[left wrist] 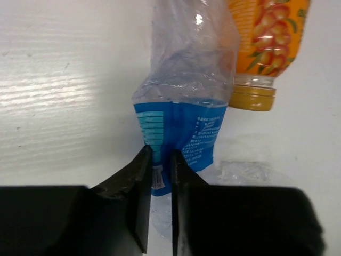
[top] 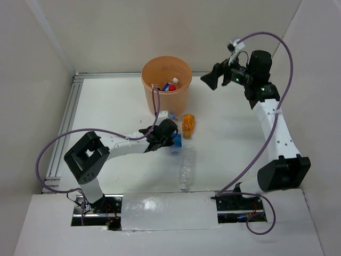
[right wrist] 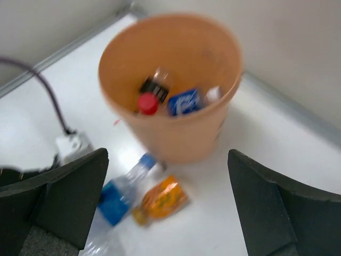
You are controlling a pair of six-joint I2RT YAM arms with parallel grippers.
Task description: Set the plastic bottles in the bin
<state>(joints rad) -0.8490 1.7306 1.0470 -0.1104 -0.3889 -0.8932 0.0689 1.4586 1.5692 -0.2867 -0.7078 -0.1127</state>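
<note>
The orange-peach bin (top: 166, 88) stands at the back and holds several bottles, among them a red-capped one (right wrist: 148, 103) and a blue-labelled one (right wrist: 185, 101). My left gripper (top: 173, 138) is low on the table, its jaws pinched on the crushed clear bottle with a blue label (left wrist: 181, 128), also seen in the right wrist view (right wrist: 120, 192). An orange bottle (top: 188, 124) lies beside it, touching it (left wrist: 266, 37). A plain clear bottle (top: 186, 168) lies nearer the arms. My right gripper (top: 209, 81) is open and empty, raised right of the bin (right wrist: 170, 122).
The left arm's purple cable (top: 155, 98) runs up past the bin's front. A metal rail (top: 64, 128) lines the table's left edge, and white walls close the back and sides. A taped white sheet (top: 170, 210) covers the near edge between the arm bases.
</note>
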